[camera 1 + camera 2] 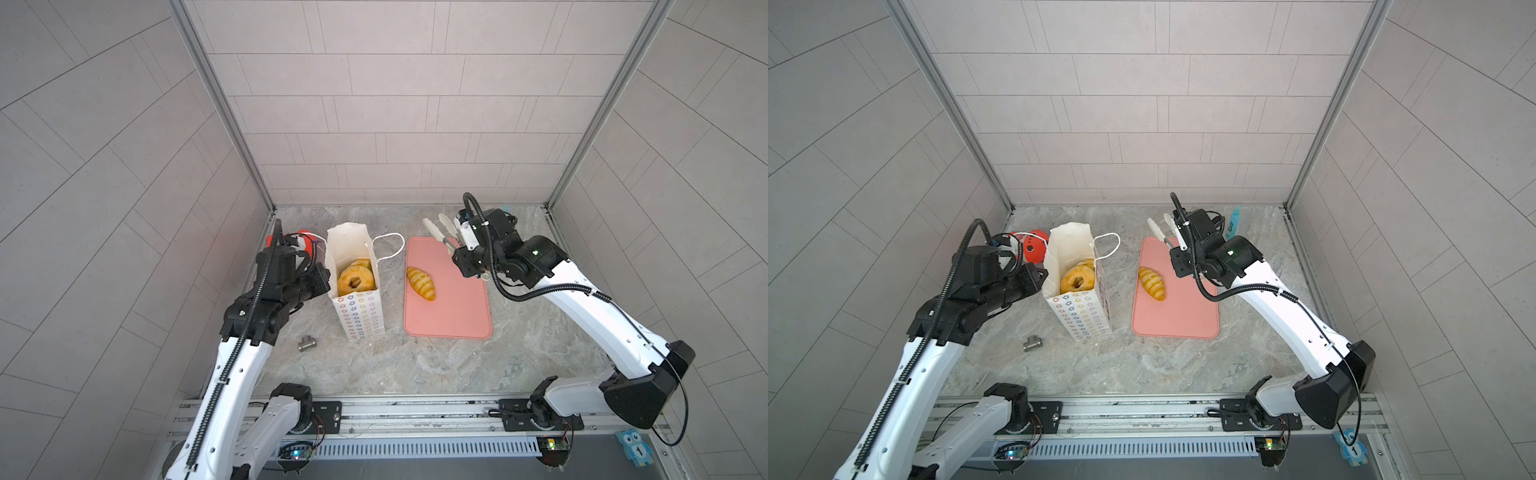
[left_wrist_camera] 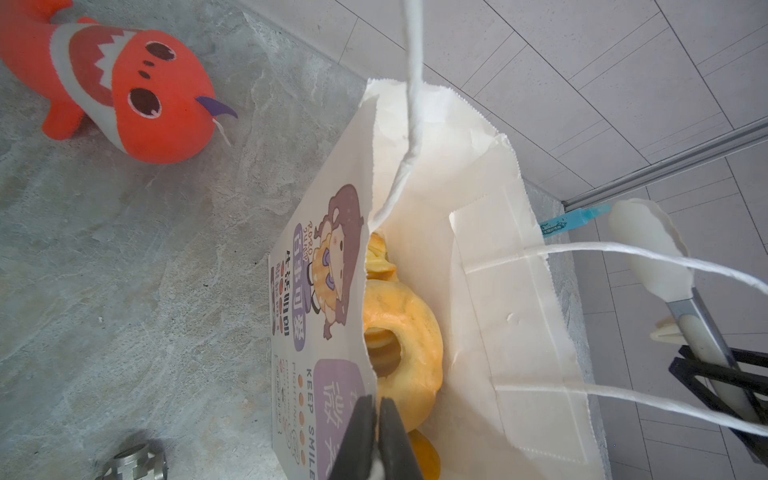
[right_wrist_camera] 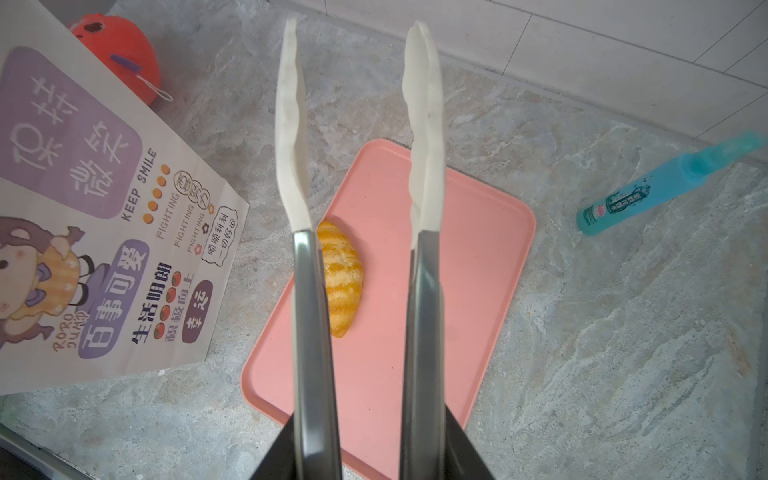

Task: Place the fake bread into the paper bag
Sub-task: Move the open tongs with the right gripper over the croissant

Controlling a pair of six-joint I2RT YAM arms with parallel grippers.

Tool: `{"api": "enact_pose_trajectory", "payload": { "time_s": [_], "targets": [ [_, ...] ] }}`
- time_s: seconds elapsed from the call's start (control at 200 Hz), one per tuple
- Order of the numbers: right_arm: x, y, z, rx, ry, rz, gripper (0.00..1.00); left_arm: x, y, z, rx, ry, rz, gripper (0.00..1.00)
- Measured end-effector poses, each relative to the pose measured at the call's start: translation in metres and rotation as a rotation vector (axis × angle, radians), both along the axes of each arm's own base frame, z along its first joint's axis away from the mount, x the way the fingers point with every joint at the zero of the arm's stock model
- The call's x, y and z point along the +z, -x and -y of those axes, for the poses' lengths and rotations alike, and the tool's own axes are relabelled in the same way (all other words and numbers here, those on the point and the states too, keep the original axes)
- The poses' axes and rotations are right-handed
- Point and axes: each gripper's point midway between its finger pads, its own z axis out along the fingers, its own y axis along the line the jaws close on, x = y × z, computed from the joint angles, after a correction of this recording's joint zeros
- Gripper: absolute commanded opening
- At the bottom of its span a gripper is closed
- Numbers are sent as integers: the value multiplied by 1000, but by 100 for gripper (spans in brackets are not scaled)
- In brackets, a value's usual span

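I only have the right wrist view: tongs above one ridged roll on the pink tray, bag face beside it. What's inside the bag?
Observer: A ring donut lies uppermost inside the paper bag.
Operator: Is anything holding the bag?
Observer: Yes, the left gripper is shut on the top edge of its printed wall.
Operator: Anything else near the bag that I can't see?
Observer: A small metal fitting lies beside it, on the left arm's side.
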Motion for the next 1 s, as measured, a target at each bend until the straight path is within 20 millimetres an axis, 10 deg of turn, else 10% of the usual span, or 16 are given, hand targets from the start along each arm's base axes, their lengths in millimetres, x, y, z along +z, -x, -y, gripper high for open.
{"api": "enact_pose_trajectory", "payload": {
  "time_s": [1.001],
  "targets": [
    [-116,48,-24,131,270,-269,44,0,0,0,-1,1,0,9]
  ]
}}
